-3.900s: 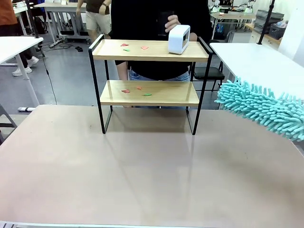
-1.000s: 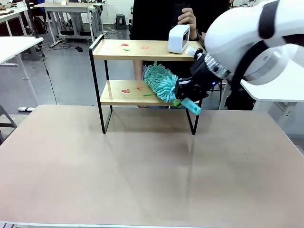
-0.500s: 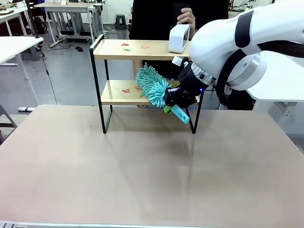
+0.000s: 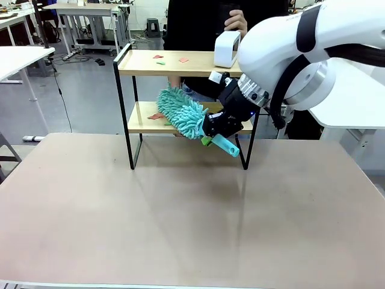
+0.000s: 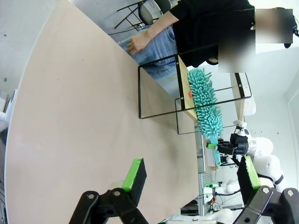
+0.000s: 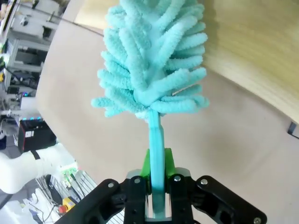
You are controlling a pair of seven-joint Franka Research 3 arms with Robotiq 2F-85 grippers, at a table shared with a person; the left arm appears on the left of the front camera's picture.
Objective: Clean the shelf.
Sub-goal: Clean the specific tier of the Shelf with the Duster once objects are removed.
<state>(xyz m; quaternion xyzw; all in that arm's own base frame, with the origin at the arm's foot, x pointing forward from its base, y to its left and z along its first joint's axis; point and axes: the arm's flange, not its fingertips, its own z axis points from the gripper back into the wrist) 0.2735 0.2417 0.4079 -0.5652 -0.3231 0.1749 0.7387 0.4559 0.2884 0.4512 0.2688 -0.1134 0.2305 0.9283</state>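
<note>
Left tool (image 5: 191,173) nearest, fingers apart, empty. Right tool (image 4: 218,127) clamped on duster (image 4: 180,111) handle — fluffy head lies on lower board of shelf (image 4: 186,63), at far middle of surface (image 4: 180,217). Best way: press head flat, sweep paper scraps (image 4: 155,116) toward open end — avoid black frame.

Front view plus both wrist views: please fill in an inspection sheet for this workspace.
Surface: large beige tabletop, with the small two-tier shelf of light wooden boards in a black metal frame standing toward its far side.
Job's things: that shelf; fluffy teal duster over its lower board.
Clutter: red and green paper scraps on the top board, two red scraps and a green one on the lower; white rounded box on top.
Grippers: right gripper shut on the duster's handle; left gripper open, holding nothing.
Cables: thin dark cable beside the white side table.
Surroundings: person in dark top behind the shelf.
</note>
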